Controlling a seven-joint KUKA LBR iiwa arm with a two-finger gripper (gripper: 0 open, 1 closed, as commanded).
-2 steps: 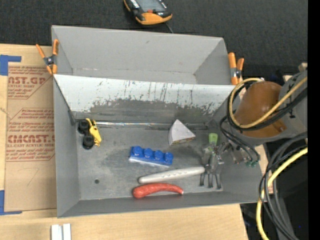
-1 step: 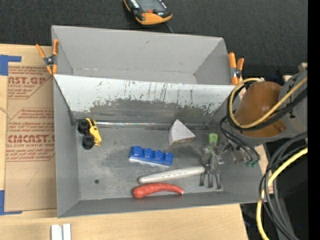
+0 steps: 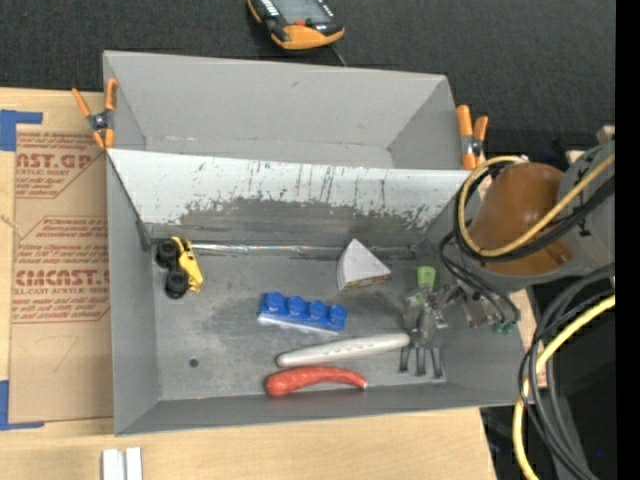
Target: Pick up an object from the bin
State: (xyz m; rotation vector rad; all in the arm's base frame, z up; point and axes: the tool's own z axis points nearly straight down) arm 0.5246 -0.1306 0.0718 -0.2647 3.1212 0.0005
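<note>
My gripper (image 3: 422, 362) is low in the bin's right front part, its three dark fingers pointing toward the front wall and standing slightly apart, open, with nothing between them. Just left of the fingers lies the right end of a long silver-white stick (image 3: 343, 350). In front of the stick lies a red curved chili-shaped piece (image 3: 315, 380). A small green piece (image 3: 427, 277) sits just behind the gripper, near the right wall.
A blue studded block (image 3: 302, 312) lies mid-bin, a white and tan wedge (image 3: 361, 266) behind it, and a yellow toy car (image 3: 181, 266) with black wheels at the left wall. The arm with its cables comes over the right rim.
</note>
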